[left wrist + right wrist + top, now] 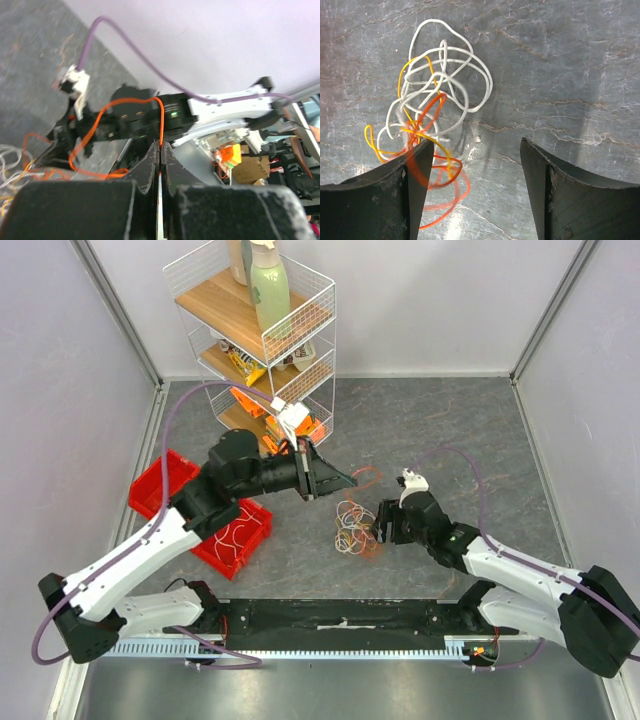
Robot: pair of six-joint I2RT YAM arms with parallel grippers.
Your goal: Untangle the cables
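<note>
The cables (352, 525) lie as a small tangle of white, yellow and orange wire on the grey table between my two arms. My left gripper (347, 483) hangs above and to the left of the tangle. In the left wrist view its jaws (160, 146) are shut on an orange cable (129, 102) that loops down to the tangle. My right gripper (380, 523) sits just right of the tangle. In the right wrist view it (477, 150) is open and low over the table, with the tangle (440, 95) ahead on the left and orange strands at its left finger (415, 170).
A red bin (158, 483) holding some loose wire sits left of the tangle, under my left arm. A white wire shelf (300, 300) with bottles and packets stands at the back. Purple arm cables arc over both arms. White walls enclose the table.
</note>
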